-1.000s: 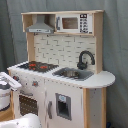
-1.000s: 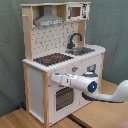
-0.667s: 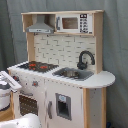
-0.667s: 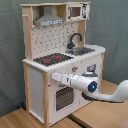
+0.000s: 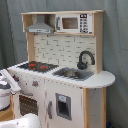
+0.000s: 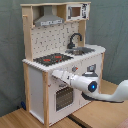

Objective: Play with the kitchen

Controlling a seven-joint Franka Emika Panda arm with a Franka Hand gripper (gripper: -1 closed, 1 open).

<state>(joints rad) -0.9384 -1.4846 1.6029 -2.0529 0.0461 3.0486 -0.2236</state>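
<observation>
The kitchen (image 5: 65, 95) (image 6: 37, 85) is a tall white and light-wood toy with a black-red hob (image 5: 37, 66) (image 6: 52, 59). It also has a black faucet (image 5: 85, 59) (image 6: 75, 39) over a sink (image 5: 73, 74), a grey hood (image 5: 40, 27) (image 6: 48, 20) and a small microwave (image 5: 75, 22) (image 6: 76, 11). In the second exterior view my gripper (image 6: 55, 75) points at the knob panel just above the oven door (image 6: 62, 97), at or very near the front face. A white part of my arm (image 5: 10, 81) crosses the kitchen's front at the first exterior view's left.
My white arm (image 6: 95, 87) reaches in from the second exterior view's lower right, low over a wooden table (image 6: 95, 117). A grey curtain (image 5: 117, 50) hangs behind the kitchen. A white and grey robot part (image 5: 4, 95) stands at the first exterior view's left edge.
</observation>
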